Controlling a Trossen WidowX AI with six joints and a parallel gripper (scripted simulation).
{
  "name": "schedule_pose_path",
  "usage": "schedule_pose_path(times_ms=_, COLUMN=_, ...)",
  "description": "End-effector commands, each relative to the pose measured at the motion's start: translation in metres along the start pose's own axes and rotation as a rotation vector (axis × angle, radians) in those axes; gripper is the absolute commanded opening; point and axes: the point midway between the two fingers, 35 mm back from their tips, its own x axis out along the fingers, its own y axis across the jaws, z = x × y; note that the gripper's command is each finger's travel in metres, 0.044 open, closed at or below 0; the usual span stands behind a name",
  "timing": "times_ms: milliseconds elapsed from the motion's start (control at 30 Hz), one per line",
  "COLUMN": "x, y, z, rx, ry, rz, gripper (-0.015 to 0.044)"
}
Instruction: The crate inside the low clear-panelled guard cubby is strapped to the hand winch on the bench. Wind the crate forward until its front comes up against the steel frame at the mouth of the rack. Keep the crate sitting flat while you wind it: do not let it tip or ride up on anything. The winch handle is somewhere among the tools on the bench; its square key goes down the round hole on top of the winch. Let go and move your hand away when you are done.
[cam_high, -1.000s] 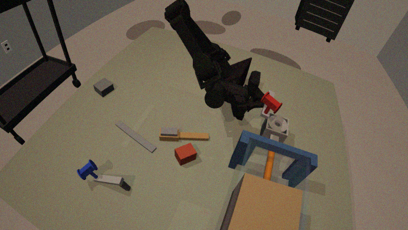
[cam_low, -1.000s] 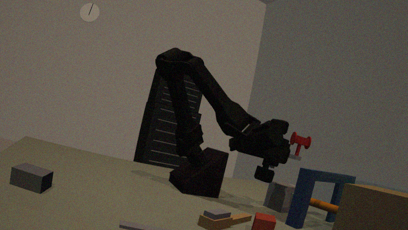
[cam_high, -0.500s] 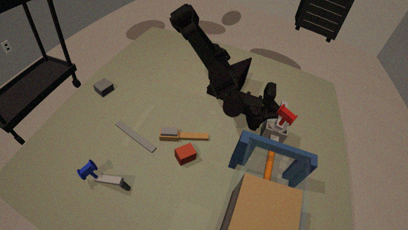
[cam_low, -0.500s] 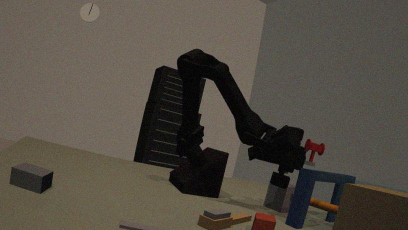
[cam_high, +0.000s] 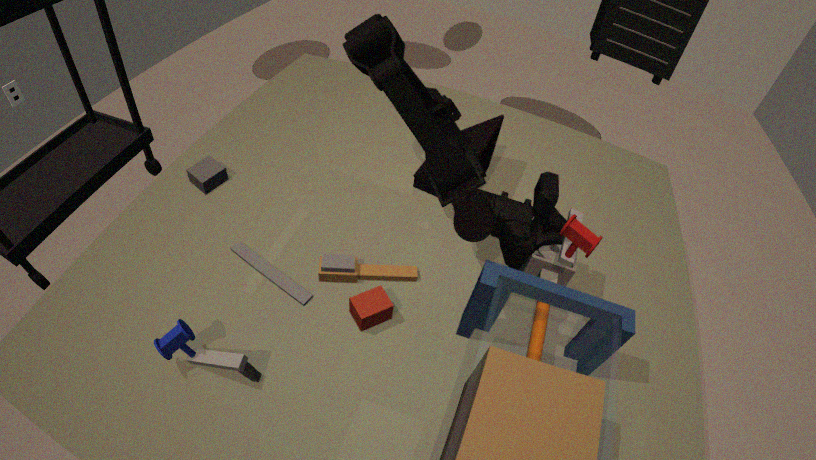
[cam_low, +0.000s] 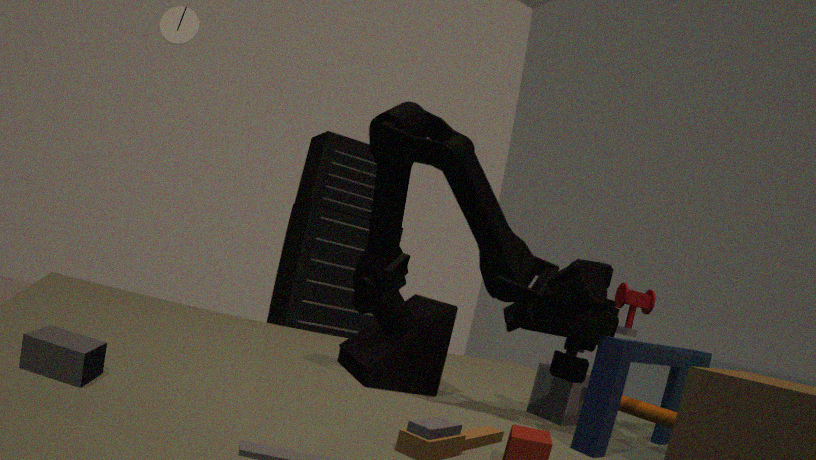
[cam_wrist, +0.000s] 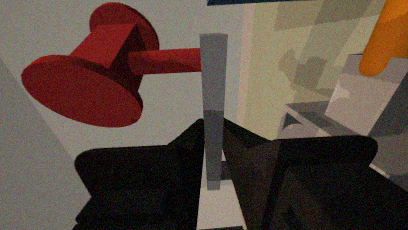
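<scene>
My gripper (cam_high: 560, 233) (cam_wrist: 211, 123) is shut on the grey bar of the red-knobbed winch handle (cam_high: 581, 236) (cam_low: 634, 298) (cam_wrist: 82, 90). It holds the handle low over the grey winch (cam_high: 564, 276) (cam_low: 549, 394) (cam_wrist: 372, 95). The fingers cover much of the winch top; the ring around its hole shows only in part. The key is not yet in the hole. The tan crate (cam_high: 534, 405) (cam_low: 742, 414) sits flat behind the blue frame (cam_high: 571, 297) (cam_low: 597, 400). An orange rod (cam_high: 538, 331) (cam_low: 651, 412) (cam_wrist: 387, 35) spans the gap between them.
Clear panels surround the crate. A blue-knobbed handle (cam_high: 217, 358), a grey strip (cam_high: 271, 273), a wooden-handled tool (cam_high: 388, 272) (cam_low: 482, 436), a red block (cam_high: 371, 308) (cam_low: 528, 442) and a grey block (cam_high: 207, 174) (cam_low: 51, 355) lie on the bench away from the winch.
</scene>
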Motion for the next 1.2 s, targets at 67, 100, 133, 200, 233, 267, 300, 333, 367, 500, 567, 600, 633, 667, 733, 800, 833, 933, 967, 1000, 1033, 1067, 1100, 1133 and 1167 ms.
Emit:
schedule_pose_path(times_ms=67, x=0.001, y=0.000, z=-0.001, rx=-0.018, ry=0.004, rz=0.020, gripper=0.0000)
schedule_pose_path(times_ms=100, x=0.001, y=-0.002, z=0.000, rx=-0.018, ry=0.004, rz=0.020, gripper=0.0000)
schedule_pose_path(times_ms=133, x=0.001, y=-0.002, z=0.000, rx=-0.018, ry=0.004, rz=0.020, gripper=0.0000)
schedule_pose_path(times_ms=200, x=0.001, y=-0.005, z=0.000, rx=-0.018, ry=0.004, rz=0.019, gripper=0.0000)
schedule_pose_path(times_ms=233, x=0.001, y=-0.007, z=0.000, rx=-0.018, ry=0.004, rz=0.019, gripper=0.0000)
schedule_pose_path(times_ms=267, x=0.001, y=-0.007, z=0.000, rx=-0.018, ry=0.004, rz=0.019, gripper=0.0000)
schedule_pose_path(times_ms=300, x=0.001, y=-0.008, z=0.000, rx=-0.018, ry=0.004, rz=0.019, gripper=0.0000)
schedule_pose_path(times_ms=333, x=0.001, y=-0.010, z=0.000, rx=-0.018, ry=0.005, rz=0.020, gripper=0.0000)
schedule_pose_path(times_ms=367, x=0.001, y=-0.012, z=-0.001, rx=-0.017, ry=0.005, rz=0.021, gripper=0.0000)
schedule_pose_path(times_ms=500, x=0.001, y=-0.016, z=-0.001, rx=-0.017, ry=0.005, rz=0.021, gripper=0.0000)
schedule_pose_path(times_ms=567, x=0.001, y=-0.018, z=-0.001, rx=-0.017, ry=0.005, rz=0.021, gripper=0.0000)
schedule_pose_path(times_ms=600, x=0.002, y=-0.020, z=-0.001, rx=-0.017, ry=0.005, rz=0.021, gripper=0.0000)
schedule_pose_path(times_ms=633, x=0.002, y=-0.021, z=-0.001, rx=-0.017, ry=0.005, rz=0.020, gripper=0.0000)
schedule_pose_path(times_ms=667, x=0.002, y=-0.022, z=-0.001, rx=-0.017, ry=0.005, rz=0.020, gripper=0.0000)
schedule_pose_path(times_ms=733, x=0.002, y=-0.022, z=-0.001, rx=-0.017, ry=0.005, rz=0.020, gripper=0.0000)
schedule_pose_path(times_ms=800, x=0.002, y=-0.022, z=-0.001, rx=-0.017, ry=0.005, rz=0.020, gripper=0.0000)
schedule_pose_path(times_ms=833, x=0.002, y=-0.022, z=-0.001, rx=-0.017, ry=0.005, rz=0.020, gripper=0.0000)
schedule_pose_path(times_ms=933, x=0.001, y=-0.022, z=-0.001, rx=-0.017, ry=0.005, rz=0.020, gripper=0.0000)
schedule_pose_path(times_ms=967, x=0.001, y=-0.022, z=-0.001, rx=-0.017, ry=0.005, rz=0.020, gripper=0.0000)
schedule_pose_path(times_ms=1000, x=0.001, y=-0.023, z=-0.001, rx=-0.017, ry=0.004, rz=0.021, gripper=0.0000)
schedule_pose_path(times_ms=1033, x=0.000, y=-0.023, z=-0.001, rx=-0.018, ry=0.004, rz=0.021, gripper=0.0000)
schedule_pose_path(times_ms=1067, x=0.000, y=-0.023, z=-0.001, rx=-0.018, ry=0.004, rz=0.021, gripper=0.0000)
schedule_pose_path(times_ms=1100, x=-0.001, y=-0.024, z=0.000, rx=-0.018, ry=0.004, rz=0.021, gripper=0.0000)
schedule_pose_path(times_ms=1133, x=-0.001, y=-0.024, z=0.000, rx=-0.018, ry=0.003, rz=0.021, gripper=0.0000)
schedule_pose_path(times_ms=1167, x=-0.002, y=-0.024, z=0.000, rx=-0.018, ry=0.003, rz=0.021, gripper=0.0000)
